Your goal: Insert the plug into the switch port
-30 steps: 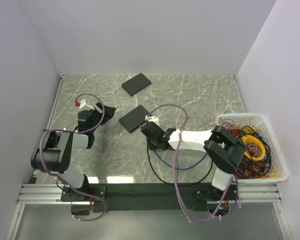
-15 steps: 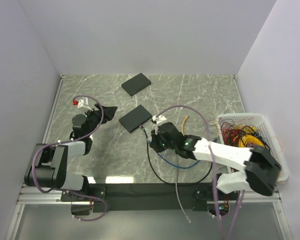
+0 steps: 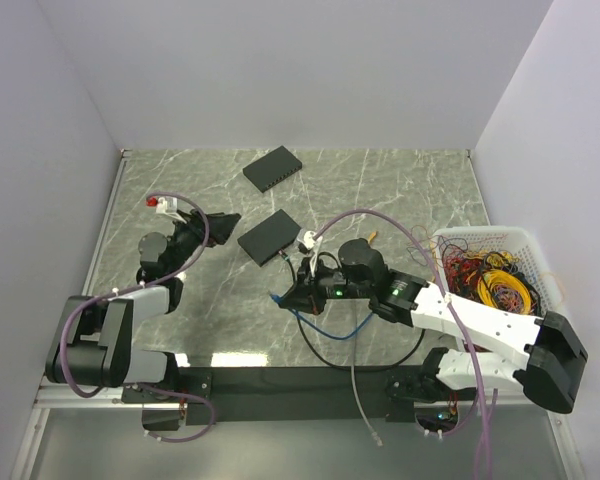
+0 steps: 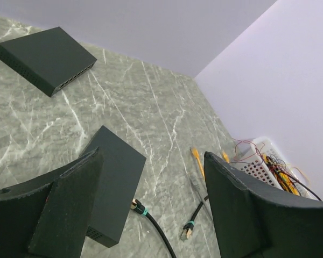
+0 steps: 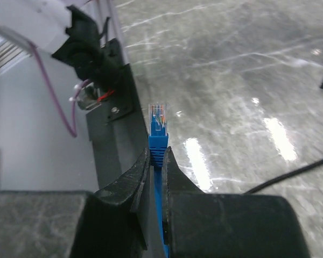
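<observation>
The plug [image 4: 194,153], the tip of a thin orange-yellow cable, lies loose on the marble to the right of both boxes; it also shows in the top view as a small orange plug [image 3: 373,238]. The switch [image 3: 272,168] is the far oblong dark-grey box, and in the left wrist view the switch [image 4: 43,54] shows its port row along one side. My right gripper [image 5: 157,153] is shut on a blue cable's connector [image 5: 159,126], not on the plug; in the top view it hovers as the right gripper [image 3: 283,297] near the front middle. My left gripper [image 4: 152,156] is open and empty.
A squarer black slab [image 3: 270,236] lies between the arms. A black cable has one tip [image 4: 135,205] against the slab's side and the other tip [image 4: 187,232] loose on the marble. A white basket [image 3: 555,300] of tangled cables stands at the right edge.
My right gripper closed on the blue connector and rose beside the slab. The left gripper reached slightly farther toward the slab, still open.
</observation>
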You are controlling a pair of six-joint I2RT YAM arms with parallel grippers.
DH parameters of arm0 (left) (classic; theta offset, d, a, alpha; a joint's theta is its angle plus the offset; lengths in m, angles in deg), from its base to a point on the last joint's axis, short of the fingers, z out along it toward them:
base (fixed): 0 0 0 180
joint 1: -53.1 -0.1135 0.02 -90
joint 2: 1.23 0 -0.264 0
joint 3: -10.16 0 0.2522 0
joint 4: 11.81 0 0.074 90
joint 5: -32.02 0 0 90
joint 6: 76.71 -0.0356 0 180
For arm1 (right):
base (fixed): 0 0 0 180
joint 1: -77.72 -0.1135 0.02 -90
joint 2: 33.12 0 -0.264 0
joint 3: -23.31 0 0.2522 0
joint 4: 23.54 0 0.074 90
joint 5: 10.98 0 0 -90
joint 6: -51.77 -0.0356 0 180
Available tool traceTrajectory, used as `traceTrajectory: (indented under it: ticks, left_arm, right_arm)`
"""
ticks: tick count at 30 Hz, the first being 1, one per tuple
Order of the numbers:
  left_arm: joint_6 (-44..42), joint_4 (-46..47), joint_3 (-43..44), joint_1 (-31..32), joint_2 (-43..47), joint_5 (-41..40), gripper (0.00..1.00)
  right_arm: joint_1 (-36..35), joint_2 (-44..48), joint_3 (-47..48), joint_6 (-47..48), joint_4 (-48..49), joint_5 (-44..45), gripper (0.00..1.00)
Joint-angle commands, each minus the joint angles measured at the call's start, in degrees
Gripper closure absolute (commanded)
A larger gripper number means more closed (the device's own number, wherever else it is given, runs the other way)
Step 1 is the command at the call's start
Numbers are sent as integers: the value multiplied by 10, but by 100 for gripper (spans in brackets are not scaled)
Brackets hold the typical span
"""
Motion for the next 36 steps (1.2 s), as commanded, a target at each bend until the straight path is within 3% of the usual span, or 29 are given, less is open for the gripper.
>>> traceTrajectory:
  ticks: [1, 5, 8, 10, 14, 17, 21, 36]
  left_arm:
    - [0, 30, 2, -2, 3, 8, 18]
    - [-10, -68, 66, -2, -66, -28, 20]
    - [8, -38, 97, -2, -142, -15, 20]
    - [25, -16, 119, -2, -180, 4, 21]
    - [51, 30, 129, -2, -238, 7, 21]
    - [50, -6, 151, -2, -249, -20, 21]
    - [54, -19, 181, -2, -283, 10, 26]
    - [40, 21, 209, -2, -372, 62, 33]
  right_arm:
    - [-3, 4, 4, 23, 24, -36, 100]
    - [-3, -67, 51, 24, -44, 128, 100]
    - [-2, -187, 129, 25, -120, 208, 100]
    - [-3, -266, 170, 12, -142, 228, 100]
    - [-1, -317, 196, -5, -122, 250, 100]
    - [2, -356, 237, -3, -137, 278, 100]
    - [5, -418, 288, -4, -161, 286, 100]
    - [21, -488, 344, -4, -195, 374, 100]
